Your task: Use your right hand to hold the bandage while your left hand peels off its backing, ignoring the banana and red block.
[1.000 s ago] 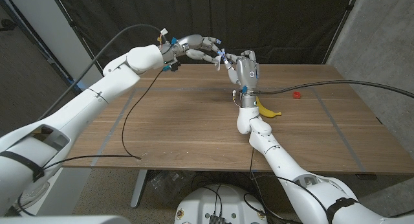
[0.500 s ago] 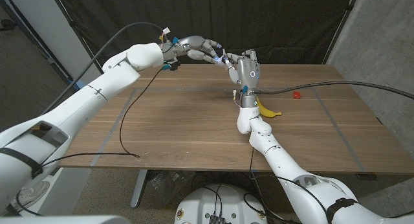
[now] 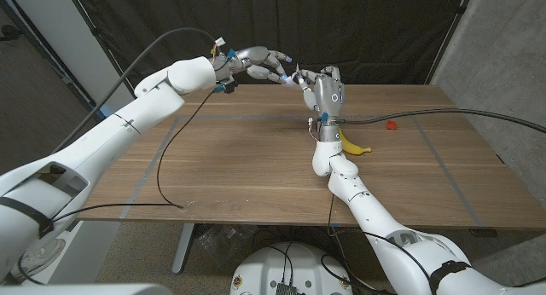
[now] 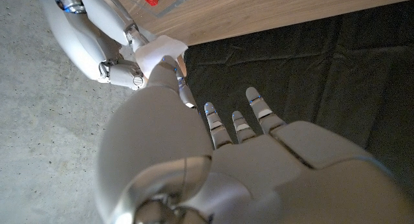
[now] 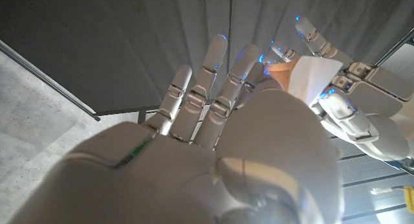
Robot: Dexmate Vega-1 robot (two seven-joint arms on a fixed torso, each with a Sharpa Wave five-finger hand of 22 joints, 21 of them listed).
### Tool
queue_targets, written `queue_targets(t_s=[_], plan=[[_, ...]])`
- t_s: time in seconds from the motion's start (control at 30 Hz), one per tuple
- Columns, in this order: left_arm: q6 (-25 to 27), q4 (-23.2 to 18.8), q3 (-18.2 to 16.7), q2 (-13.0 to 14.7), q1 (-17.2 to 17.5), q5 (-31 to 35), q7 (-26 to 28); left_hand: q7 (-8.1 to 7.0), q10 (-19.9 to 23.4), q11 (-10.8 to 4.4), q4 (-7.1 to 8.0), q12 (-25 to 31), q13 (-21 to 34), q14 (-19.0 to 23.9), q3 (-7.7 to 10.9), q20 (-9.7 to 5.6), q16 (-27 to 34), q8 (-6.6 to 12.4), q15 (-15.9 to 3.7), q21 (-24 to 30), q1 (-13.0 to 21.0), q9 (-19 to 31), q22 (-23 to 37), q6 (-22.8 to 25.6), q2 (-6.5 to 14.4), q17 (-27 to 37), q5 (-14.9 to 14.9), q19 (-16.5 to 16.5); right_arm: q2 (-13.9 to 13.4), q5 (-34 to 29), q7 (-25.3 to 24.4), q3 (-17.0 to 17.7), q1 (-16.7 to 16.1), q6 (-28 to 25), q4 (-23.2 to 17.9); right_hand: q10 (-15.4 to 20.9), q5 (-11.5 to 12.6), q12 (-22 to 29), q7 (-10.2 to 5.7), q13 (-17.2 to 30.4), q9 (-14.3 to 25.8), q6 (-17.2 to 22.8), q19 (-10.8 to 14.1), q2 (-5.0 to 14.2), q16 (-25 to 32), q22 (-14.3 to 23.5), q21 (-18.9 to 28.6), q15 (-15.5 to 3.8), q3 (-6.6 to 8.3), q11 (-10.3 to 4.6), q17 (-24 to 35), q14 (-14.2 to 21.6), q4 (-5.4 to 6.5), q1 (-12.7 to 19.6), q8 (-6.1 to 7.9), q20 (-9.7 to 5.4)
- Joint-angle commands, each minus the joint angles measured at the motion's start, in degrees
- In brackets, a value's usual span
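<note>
Over the last second my left hand (image 3: 260, 61) has barely moved, and its fingertips are still close to my right hand (image 3: 325, 90) in the head view. I judge that as the peel under way: the two hands are still close together with the bandage (image 3: 296, 76) stretched between them.

Left first: that hand is raised above the far edge of the surface (image 3: 256, 159), thumb and a finger pinching the white backing (image 4: 157, 50), the other fingers spread. In the middle, the bandage hangs in the air between both hands, well above the surface; it is small and partly hidden, so I cannot tell how much backing is off. Its long axis seems to run roughly from one hand to the other, across the picture, the tan strip (image 5: 279, 71) toward my right hand.

On the right, that hand stands upright and pinches the bandage's end at its fingertips, the remaining fingers extended. The banana (image 3: 354, 145) and red block (image 3: 391, 124) lie untouched behind it.
</note>
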Motion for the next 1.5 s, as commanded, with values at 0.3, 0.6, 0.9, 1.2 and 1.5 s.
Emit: queue_targets(t_s=[0.3,0.6,0.9,1.2,1.5], plan=[[-0.7,-9.4,-8.3,4.1,12.1,2.7,13.2,0.2,1.3,-0.74,0.48,1.2,0.8,0.8,0.45,-0.67,0.4,1.12,-1.37,0.7,0.4,1.2,0.3,0.4,0.5,0.6,0.5,0.1,-4.9,24.6,0.0,-8.3,1.2,-6.3,-1.8,0.8,0.0,0.1,-1.25,0.3,-0.2,2.2,0.1,0.09,0.2,0.3,1.0,-4.41,-0.37,0.07,0.4,1.1,-0.19,0.6,0.16,-8.41],[-0.7,-11.4,-10.1,4.8,15.9,4.1,16.6,0.54,2.2,-1.08,0.61,2.1,1.4,1.5,0.68,-0.86,0.5,1.86,-1.82,1.0,0.7,1.8,0.3,0.7,0.4,0.8,0.7,0.1,-6.8,32.4,0.0,-10.7,0.4,-9.3,-4.8,0.8,-0.2,0.0,-1.21,0.2,-0.2,2.3,0.0,0.1,0.1,0.2,1.2,-4.41,-0.46,0.06,0.4,1.1,-0.42,0.7,0.16,-8.4],[-1.7,-12.6,-12.5,6.0,20.3,3.5,18.8,0.45,2.6,-1.11,0.7,2.6,1.8,1.9,0.75,-0.76,0.5,2.2,-2.05,1.2,0.8,2.2,0.3,0.6,0.3,0.9,0.7,0.2,-6.0,33.9,0.0,-10.9,-0.9,-10.4,-6.2,1.1,-0.3,0.1,-1.07,0.1,-0.1,2.3,0.0,0.12,0.2,0.2,1.4,-4.41,-0.58,0.09,0.4,1.2,-0.52,0.7,0.12,-8.38],[-5.0,-11.9,-15.1,6.7,24.1,1.5,20.5,0.58,2.8,-1.37,0.84,3.1,2.2,2.2,0.79,-0.71,0.5,2.53,-2.23,1.3,0.9,2.6,0.3,0.4,0.2,1.1,0.8,0.2,-4.9,36.4,0.0,-11.0,-2.9,-12.2,-9.2,1.1,-0.5,0.2,-1.01,0.2,-0.1,2.4,-0.1,0.15,0.2,0.1,1.6,-4.41,-0.61,0.07,0.4,1.2,-0.64,0.8,0.08,-8.37],[-8.6,-9.9,-17.2,5.7,28.3,-0.3,23.5,0.12,3.7,-1.3,1.08,3.9,2.7,3.2,0.75,-0.31,0.7,2.87,-2.37,1.6,0.9,3.1,0.3,0.2,0.0,1.2,0.9,0.4,-3.0,39.6,0.0,-10.2,-5.2,-13.6,-11.4,1.3,-0.6,0.2,-0.8,0.2,-0.2,2.4,-0.1,0.19,0.2,0.2,1.9,-4.41,-0.67,0.09,0.3,1.2,-0.7,0.7,0.0,-8.34]])
